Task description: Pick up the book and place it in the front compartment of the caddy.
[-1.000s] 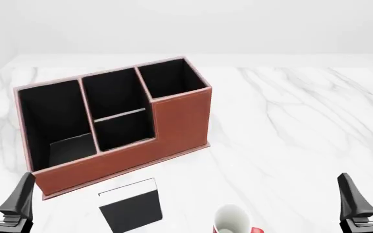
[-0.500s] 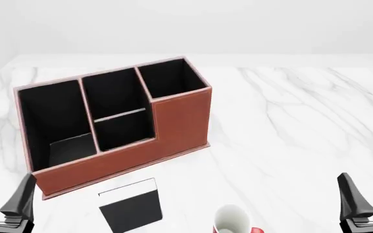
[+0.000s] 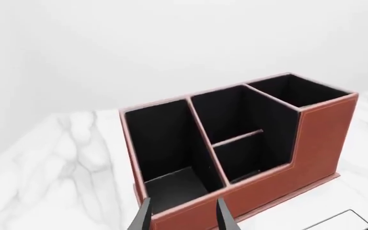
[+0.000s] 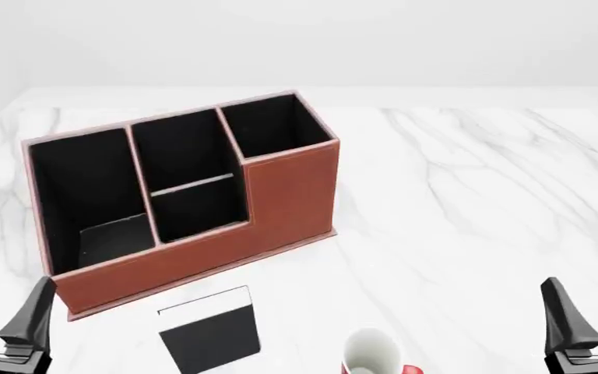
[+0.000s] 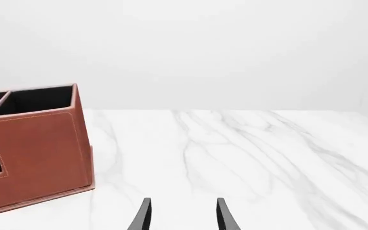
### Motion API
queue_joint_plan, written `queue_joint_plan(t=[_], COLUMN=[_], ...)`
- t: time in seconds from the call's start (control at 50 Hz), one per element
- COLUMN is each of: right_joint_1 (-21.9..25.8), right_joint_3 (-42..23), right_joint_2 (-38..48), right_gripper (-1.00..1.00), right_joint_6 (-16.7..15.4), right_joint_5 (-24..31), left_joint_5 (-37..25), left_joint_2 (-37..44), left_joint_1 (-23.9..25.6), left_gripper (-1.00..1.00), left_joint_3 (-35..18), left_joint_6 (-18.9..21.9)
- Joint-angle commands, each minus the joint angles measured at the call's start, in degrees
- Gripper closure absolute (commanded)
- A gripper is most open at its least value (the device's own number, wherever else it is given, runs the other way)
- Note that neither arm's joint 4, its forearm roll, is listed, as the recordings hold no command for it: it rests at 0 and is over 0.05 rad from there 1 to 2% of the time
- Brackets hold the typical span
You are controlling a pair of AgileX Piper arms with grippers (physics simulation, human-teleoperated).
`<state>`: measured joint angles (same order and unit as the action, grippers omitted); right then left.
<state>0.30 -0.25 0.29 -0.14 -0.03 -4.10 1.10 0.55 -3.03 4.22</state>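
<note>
The black book (image 4: 211, 333) with a white strip along its top edge stands upright on the table just in front of the caddy; its white edge shows in the left wrist view (image 3: 337, 223). The reddish-brown caddy (image 4: 278, 202) stands at centre left, its black compartments open; it also shows in the left wrist view (image 3: 318, 139) and the right wrist view (image 5: 40, 153). My left gripper (image 4: 3, 319) is open and empty at the lower left, left of the book. My right gripper (image 4: 590, 315) is open and empty at the lower right, far from the book.
A white-and-red mug (image 4: 374, 354) stands at the front edge, right of the book. The white marble table (image 4: 466, 202) stretches to the right of the caddy. The caddy's left compartment (image 4: 112, 238) is empty.
The left gripper has shifted very slightly. Nothing else has moved.
</note>
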Motion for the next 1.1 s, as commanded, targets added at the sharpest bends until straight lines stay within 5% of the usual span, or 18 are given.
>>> queue_joint_plan(t=[0.02,0.16,0.22,0.28,0.3,0.32,0.36,0.48,0.82,1.1], right_joint_1=[0.0,-0.01,-0.01,0.01,-0.02,-0.01,0.0,0.0,0.0,-0.01], right_joint_3=[0.01,0.0,-0.66,-0.66,-0.66,-0.66,-0.66,-0.66,-0.66,-0.66], right_joint_2=[0.0,0.0,0.06,0.08,0.06,0.07,0.06,0.07,0.08,0.07], right_gripper=[-1.0,-1.0,-1.0,-1.0,-1.0,-1.0,-1.0,-1.0,-1.0,-1.0], right_joint_6=[0.0,0.0,0.01,0.0,0.01,0.0,0.02,0.01,0.02,0.01], right_joint_5=[-0.01,-0.01,0.58,0.58,0.58,0.58,0.58,0.58,0.58,0.58], left_joint_5=[-4.14,-3.98,-13.02,-13.3,-13.18,-11.18,-14.7,-14.94,-24.96,-31.27], left_joint_2=[1.15,1.55,7.13,7.51,0.21,7.64,4.77,11.21,23.1,30.79], left_joint_1=[1.16,1.97,2.71,4.65,8.93,7.78,9.71,15.3,31.3,37.95], left_gripper=[-1.0,-1.0,-1.0,-1.0,-1.0,-1.0,-1.0,-1.0,-1.0,-1.0], left_joint_3=[-5.08,-5.06,-13.16,-12.99,-14.48,-14.85,-17.36,-19.71,-30.61,-36.05], left_joint_6=[2.56,2.32,7.06,9.47,6.19,6.76,5.97,11.35,16.72,23.43])
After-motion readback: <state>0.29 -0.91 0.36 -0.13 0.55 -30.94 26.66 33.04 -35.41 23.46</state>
